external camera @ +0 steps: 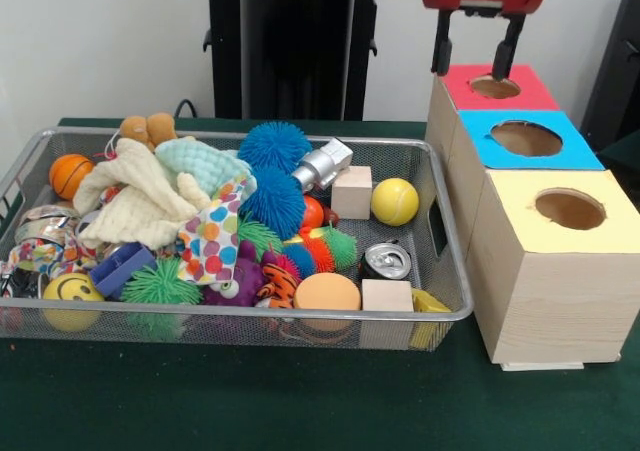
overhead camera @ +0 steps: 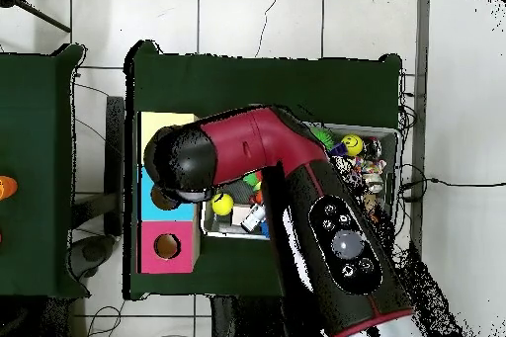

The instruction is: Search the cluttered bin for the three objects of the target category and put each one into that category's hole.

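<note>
No brand names or readable writing are showing on anything here; the only markings are a drawn smiling face on the yellow smiley ball (external camera: 70, 292) and black seams on the small orange basketball (external camera: 69, 174). The gripper (external camera: 477, 59) is hanging above the blue-topped and yellow-topped boxes, its two dark fingers (external camera: 441, 46) standing well apart with nothing between them, tips well above the boxes. The three wooden boxes are sitting in a row beside the wire bin (external camera: 440, 301), touching one another: red farthest back, then the blue-topped box (external camera: 527, 141), then the yellow-topped box (external camera: 567, 219) nearest the camera, each with a round hole facing up. The row's long axis is running from near to far along the bin's right side. Which category is the target cannot be told, so the candidates are all lying in the bin: a yellow ball (external camera: 395, 201) is resting near the right wall just beside a wooden cube (external camera: 352, 191), a second wooden block (external camera: 387, 295) is sitting at the front edge, and a crushed silver can (external camera: 386, 261) is lying with its top turned toward the camera. A silver cylinder-shaped toy (external camera: 322, 165) is lying tilted, its long axis running diagonally toward the back right. Blue spiky balls (external camera: 273, 174), a green spiky ball (external camera: 160, 283) and cream cloths (external camera: 140, 203) are filling the middle and left. In the overhead view the arm (overhead camera: 296, 205) is covering much of the bin.
</note>
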Robot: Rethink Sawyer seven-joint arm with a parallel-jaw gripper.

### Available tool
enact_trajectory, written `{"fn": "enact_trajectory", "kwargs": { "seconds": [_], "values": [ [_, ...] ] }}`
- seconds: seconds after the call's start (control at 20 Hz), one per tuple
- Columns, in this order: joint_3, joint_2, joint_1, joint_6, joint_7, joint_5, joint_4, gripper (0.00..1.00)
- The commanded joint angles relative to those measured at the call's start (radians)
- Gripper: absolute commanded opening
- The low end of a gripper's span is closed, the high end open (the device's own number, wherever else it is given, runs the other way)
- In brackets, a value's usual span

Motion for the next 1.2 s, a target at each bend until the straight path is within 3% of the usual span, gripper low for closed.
{"fn": "enact_trajectory", "kwargs": {
  "seconds": [0.05, 0.2, 0.4, 0.65, 0.75, 1.2],
  "values": [
    [0.018, -0.022, 0.008, 0.109, -0.140, 0.001, -0.049, 1.00],
    [0.016, -0.011, -0.023, 0.089, -0.178, -0.010, -0.036, 1.00],
    [0.006, 0.064, -0.070, -0.014, -0.218, -0.057, -0.003, 1.00],
    [0.011, 0.243, -0.119, -0.075, -0.349, -0.164, -0.100, 1.00],
    [0.021, 0.282, -0.139, -0.067, -0.391, -0.188, -0.125, 1.00],
    [0.040, 0.300, -0.194, -0.031, -0.468, -0.272, -0.121, 1.00]
  ]
}}
